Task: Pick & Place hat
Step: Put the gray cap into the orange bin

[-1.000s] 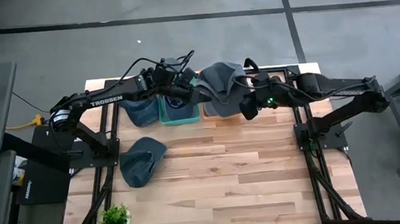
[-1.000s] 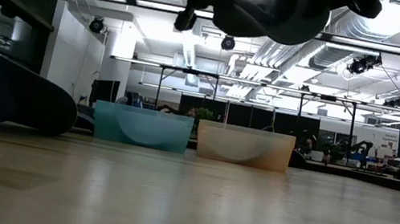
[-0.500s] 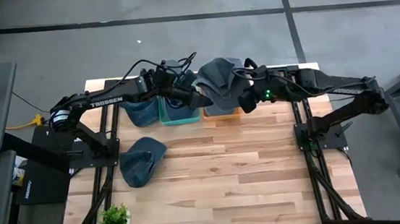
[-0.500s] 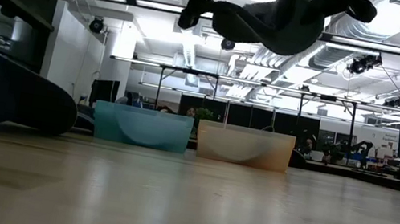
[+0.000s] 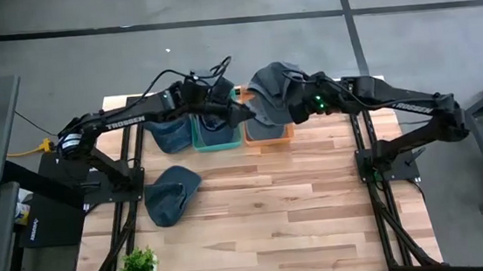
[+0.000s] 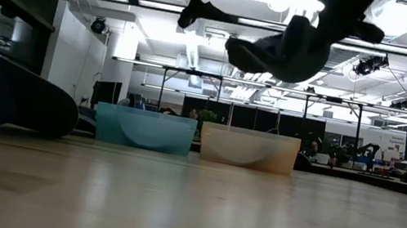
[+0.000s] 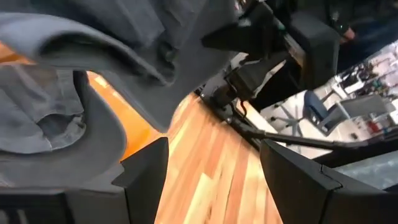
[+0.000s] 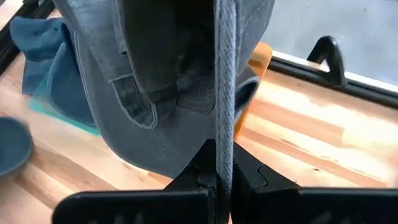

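Note:
A grey hat (image 5: 268, 87) hangs in the air over the orange bin (image 5: 269, 134) at the far side, with my right gripper (image 5: 294, 106) shut on it. In the low view the hat (image 6: 278, 52) droops below that gripper. My left gripper (image 5: 239, 113) stands open just left of the hat, above the teal bin (image 5: 216, 136), touching nothing. The left wrist view shows bare wood between its spread fingers (image 7: 211, 168) and the hat (image 7: 124, 43) beyond them. A blue hat (image 5: 170, 195) lies flat on the table at the near left. My right gripper pinches a thin edge of the hat (image 8: 224, 134) between its two fingers, and this edge runs straight out from the fingertips (image 8: 206, 167). The fingers come from the table's right, pointing steeply down. The hat is lifted clear and hangs slack below the fingers, above the orange bin.
Another dark blue hat (image 5: 169, 134) lies left of the teal bin, and blue cloth lies inside that bin. A small green plant (image 5: 139, 265) stands at the near left corner. Bare wood spreads across the table's middle and near right.
My left gripper has opened and let go of the grey hat. My right gripper has carried the hat toward the far edge. The hat, earlier stretched between both grippers, now hangs bunched from the right one alone, over the orange bin.

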Controlling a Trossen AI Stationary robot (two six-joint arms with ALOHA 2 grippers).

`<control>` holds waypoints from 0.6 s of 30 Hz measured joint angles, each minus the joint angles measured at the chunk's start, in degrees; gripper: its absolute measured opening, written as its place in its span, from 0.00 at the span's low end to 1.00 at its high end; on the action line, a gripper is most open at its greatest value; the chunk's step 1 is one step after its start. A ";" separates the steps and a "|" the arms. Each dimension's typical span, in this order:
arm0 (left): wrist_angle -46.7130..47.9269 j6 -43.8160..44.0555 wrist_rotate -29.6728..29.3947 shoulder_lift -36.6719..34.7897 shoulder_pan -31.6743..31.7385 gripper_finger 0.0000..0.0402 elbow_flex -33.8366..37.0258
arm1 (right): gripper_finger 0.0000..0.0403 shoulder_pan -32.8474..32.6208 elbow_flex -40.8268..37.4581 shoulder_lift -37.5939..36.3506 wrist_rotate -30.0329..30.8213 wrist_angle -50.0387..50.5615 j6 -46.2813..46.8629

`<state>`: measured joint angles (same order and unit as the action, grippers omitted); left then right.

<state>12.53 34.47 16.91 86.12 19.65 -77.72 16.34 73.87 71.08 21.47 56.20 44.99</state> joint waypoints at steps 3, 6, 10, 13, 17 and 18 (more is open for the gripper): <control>-0.51 -2.79 -0.53 -2.20 -0.13 0.62 0.04 | 0.01 1.03 -3.52 -0.79 -1.73 -3.89 0.14; -0.03 -5.36 -1.39 -4.78 -0.19 0.62 -0.11 | 0.01 1.61 -7.36 -2.14 -3.60 -8.72 1.11; 2.11 -9.21 -1.64 -8.96 -0.20 0.62 0.01 | 0.01 1.70 -12.45 -4.85 -4.94 -14.27 2.31; 5.58 -12.32 -2.10 -13.73 -0.71 0.62 0.01 | 0.01 1.66 -16.50 -8.03 -5.66 -19.58 3.81; 7.49 -15.92 -2.50 -18.78 -2.30 0.62 0.87 | 0.01 1.68 -22.71 -12.52 -6.59 -26.96 6.85; 7.29 -17.05 -2.25 -20.04 -2.81 0.62 1.46 | 0.01 1.77 -24.39 -13.55 -6.77 -28.80 7.66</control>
<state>19.83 17.42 14.65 66.07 16.84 -76.27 18.11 49.48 57.53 14.69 27.40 52.65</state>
